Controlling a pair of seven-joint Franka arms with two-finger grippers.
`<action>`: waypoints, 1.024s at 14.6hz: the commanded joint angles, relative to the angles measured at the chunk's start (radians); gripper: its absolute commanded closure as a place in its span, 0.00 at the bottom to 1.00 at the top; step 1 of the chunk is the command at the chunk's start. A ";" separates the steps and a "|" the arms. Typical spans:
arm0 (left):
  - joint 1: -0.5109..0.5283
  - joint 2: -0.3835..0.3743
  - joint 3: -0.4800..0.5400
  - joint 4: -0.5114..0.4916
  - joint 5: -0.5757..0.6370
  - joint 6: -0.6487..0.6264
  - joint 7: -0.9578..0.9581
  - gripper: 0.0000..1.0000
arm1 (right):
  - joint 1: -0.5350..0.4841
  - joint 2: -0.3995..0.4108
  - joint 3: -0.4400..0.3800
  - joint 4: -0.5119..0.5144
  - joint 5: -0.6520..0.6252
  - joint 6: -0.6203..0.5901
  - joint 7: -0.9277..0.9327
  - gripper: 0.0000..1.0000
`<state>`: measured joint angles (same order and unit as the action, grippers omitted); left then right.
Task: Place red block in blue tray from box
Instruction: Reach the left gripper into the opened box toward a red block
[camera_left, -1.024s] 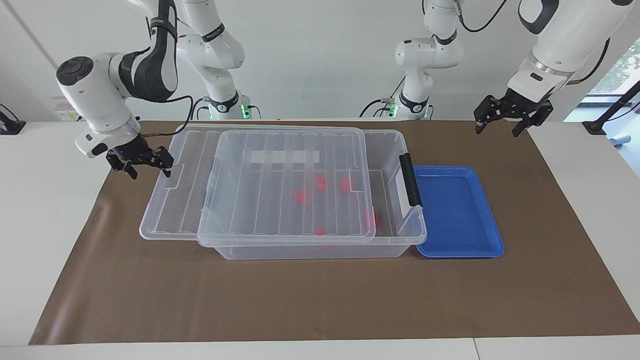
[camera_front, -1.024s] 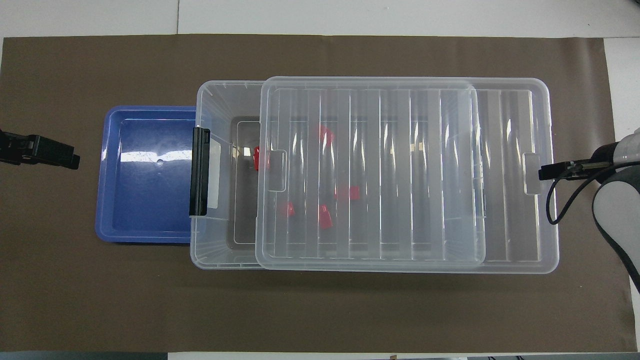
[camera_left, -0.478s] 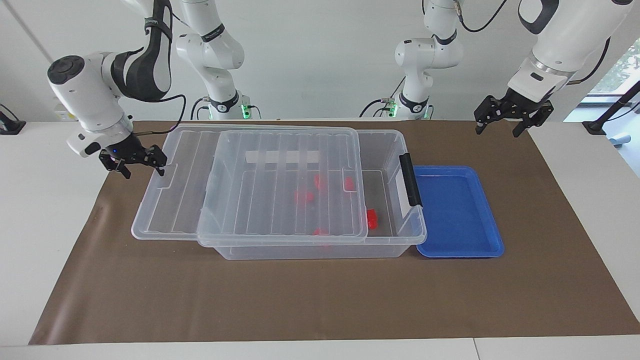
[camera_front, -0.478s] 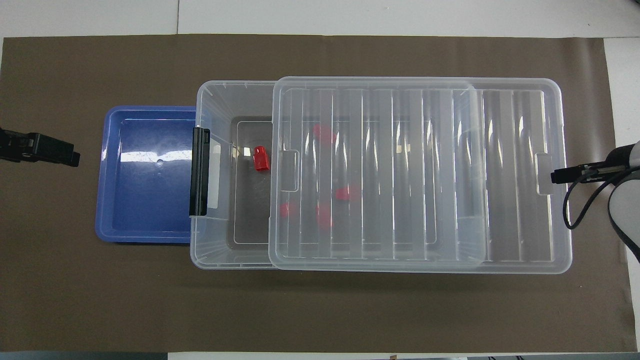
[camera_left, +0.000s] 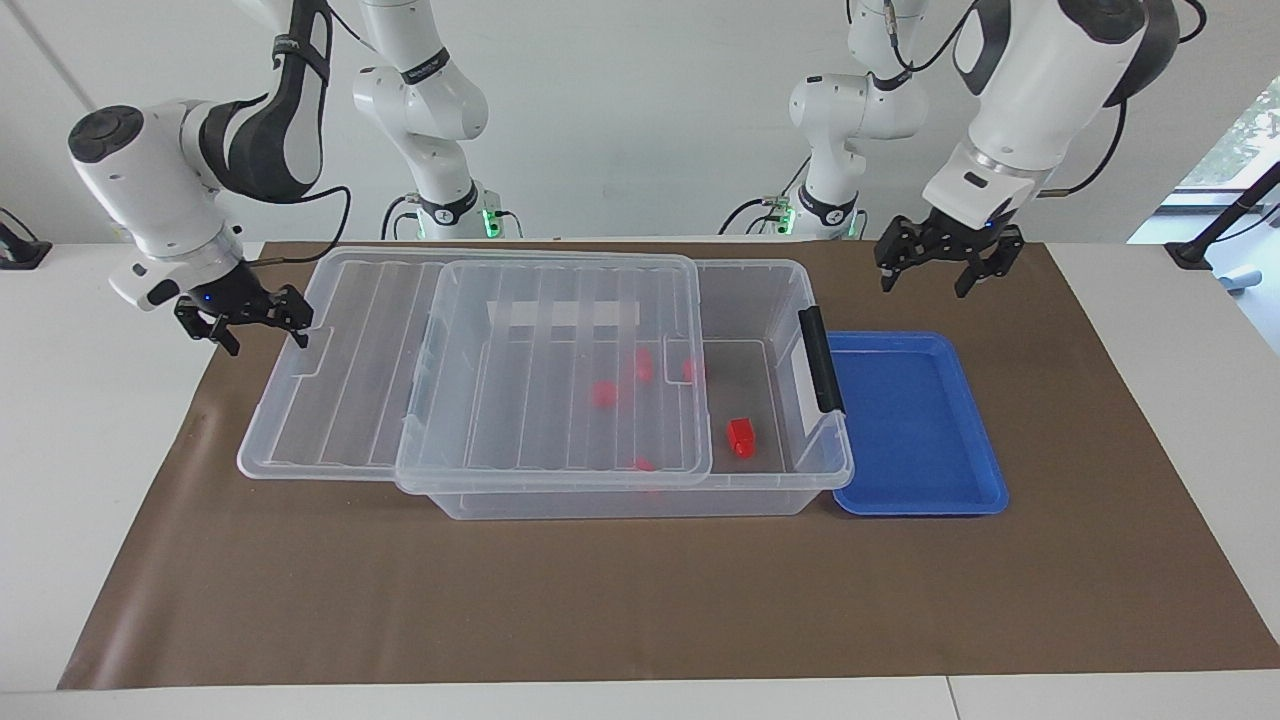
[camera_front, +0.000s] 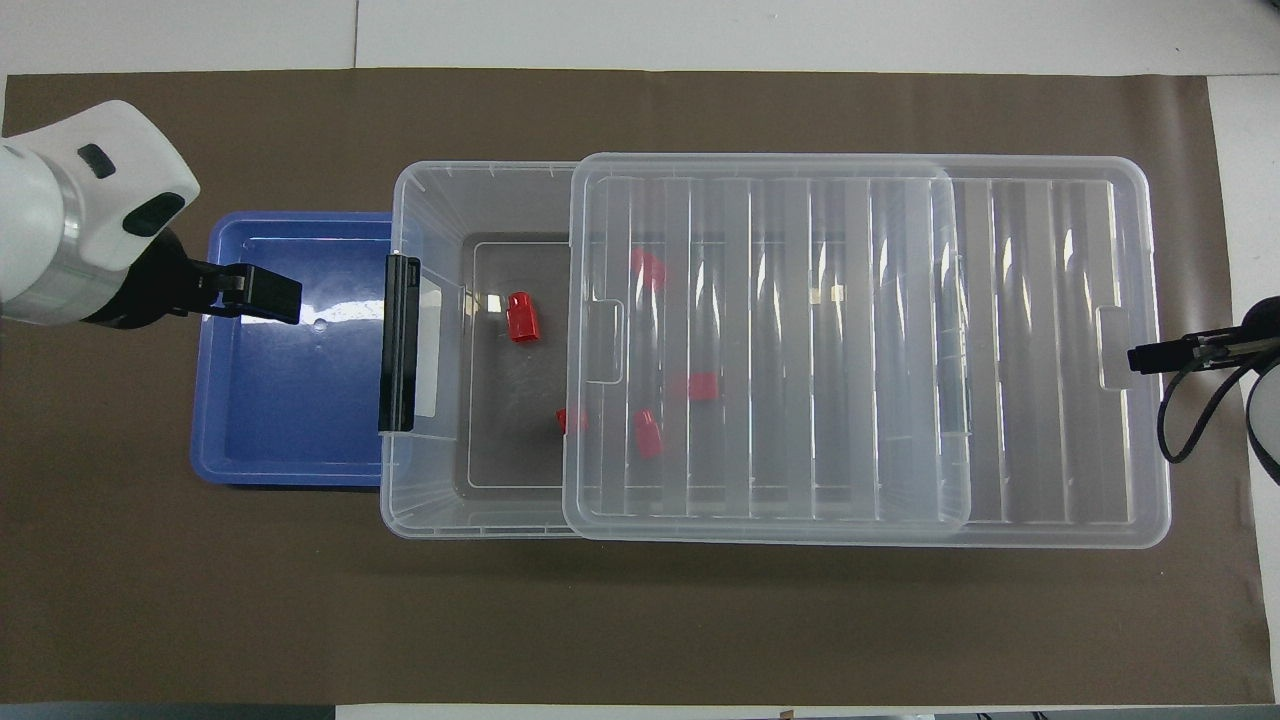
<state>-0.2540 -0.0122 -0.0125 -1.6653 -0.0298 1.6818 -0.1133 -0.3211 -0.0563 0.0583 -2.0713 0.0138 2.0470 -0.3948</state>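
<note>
Both grippers gape: right gripper (camera_left: 243, 322) at lid (camera_left: 470, 370), left gripper (camera_left: 948, 262) empty

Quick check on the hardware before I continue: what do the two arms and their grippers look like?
Both arms are glossy white, rounded segments with black joint bands and black cables looping alongside. Each ends in a black two-finger gripper: the left gripper and the right gripper. A small blue light shows on the right wrist, and green lights glow at the two bases.
</note>
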 joint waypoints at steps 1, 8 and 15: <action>-0.065 -0.002 0.011 -0.059 0.021 0.094 -0.087 0.00 | -0.042 0.007 0.006 0.014 -0.020 0.013 -0.068 0.00; -0.229 0.127 0.011 -0.165 0.021 0.369 -0.316 0.00 | -0.072 0.009 0.006 0.014 -0.020 0.021 -0.107 0.00; -0.251 0.250 0.011 -0.209 0.021 0.559 -0.351 0.05 | -0.026 0.016 0.011 0.095 -0.020 -0.057 -0.093 0.00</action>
<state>-0.4902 0.2359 -0.0145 -1.8427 -0.0294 2.1859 -0.4369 -0.3671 -0.0550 0.0617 -2.0428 0.0098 2.0438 -0.4788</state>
